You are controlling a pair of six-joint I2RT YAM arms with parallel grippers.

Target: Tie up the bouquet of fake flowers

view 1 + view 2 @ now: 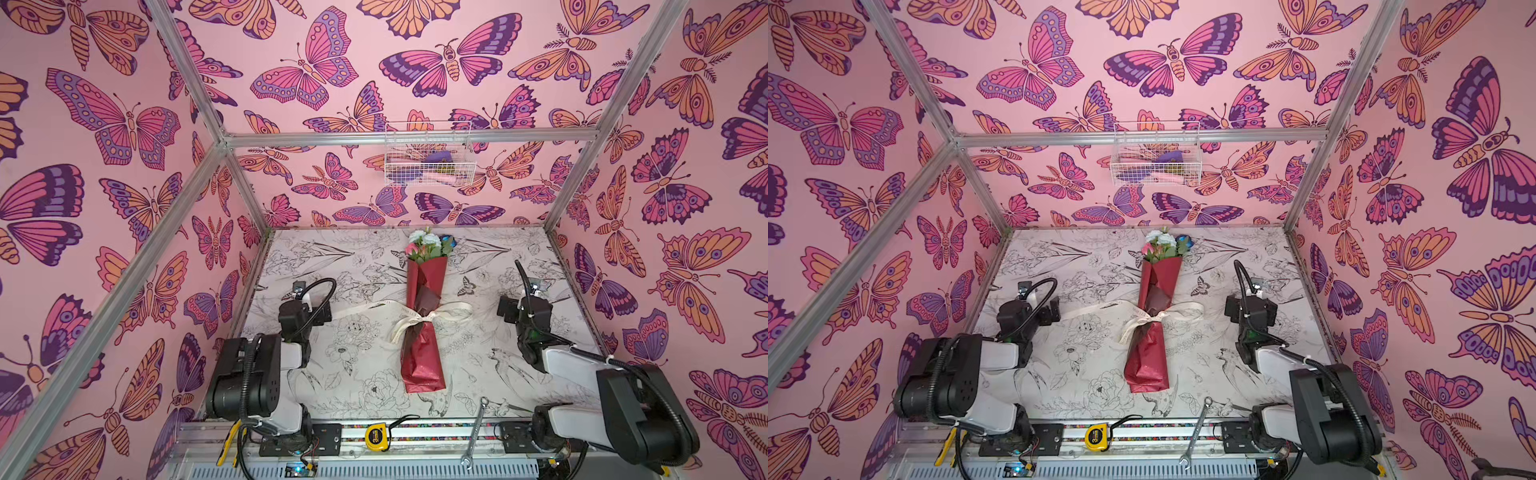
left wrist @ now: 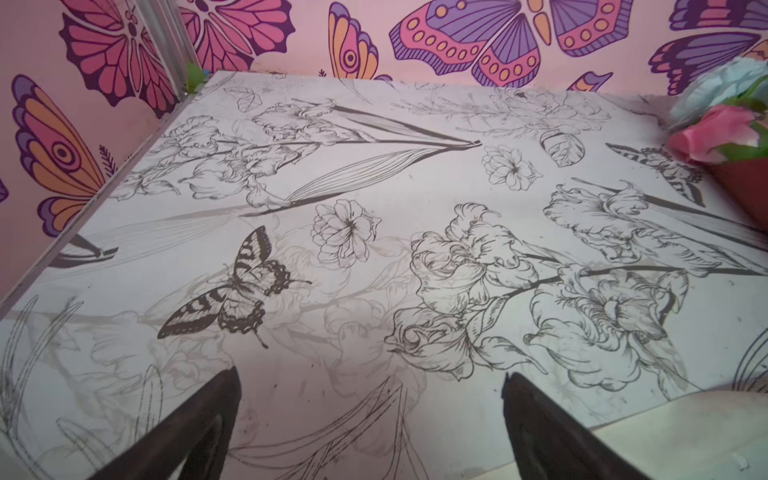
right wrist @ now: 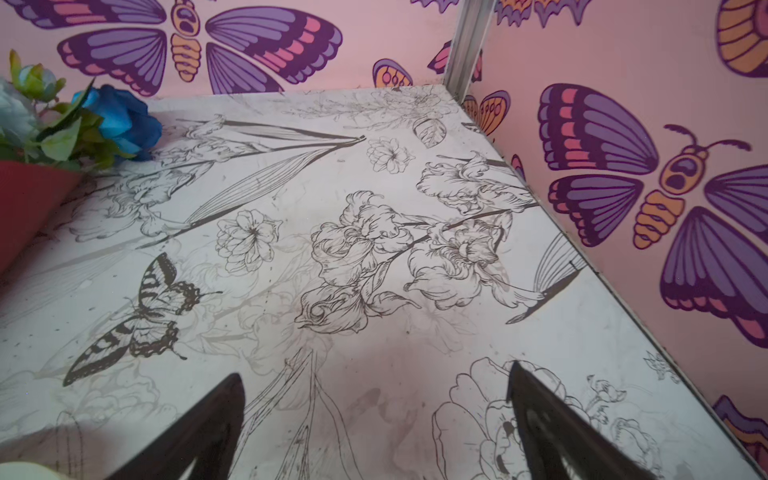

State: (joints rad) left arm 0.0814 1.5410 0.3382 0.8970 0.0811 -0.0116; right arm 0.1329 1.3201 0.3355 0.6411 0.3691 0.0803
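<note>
The bouquet of fake flowers [image 1: 424,332] [image 1: 1149,332] lies lengthwise down the middle of the table, wrapped in glossy dark red paper. Its white, pink and blue heads [image 1: 428,245] point at the back wall. A cream ribbon [image 1: 436,318] [image 1: 1158,316] is knotted in a bow around its middle, and one tail runs left towards my left gripper [image 1: 305,303] [image 2: 370,374]. That gripper stands open and empty left of the bouquet. My right gripper [image 1: 525,301] [image 3: 375,370] stands open and empty to its right. The pink head [image 2: 715,133] and the blue head [image 3: 120,118] show at the wrist views' edges.
A white wire basket [image 1: 428,156] hangs on the back wall. Along the front rail lie a yellow tape measure [image 1: 377,436], a wrench [image 1: 476,432] and yellow-handled pliers [image 1: 230,440]. Aluminium posts and butterfly-papered walls close in the printed table [image 1: 365,374].
</note>
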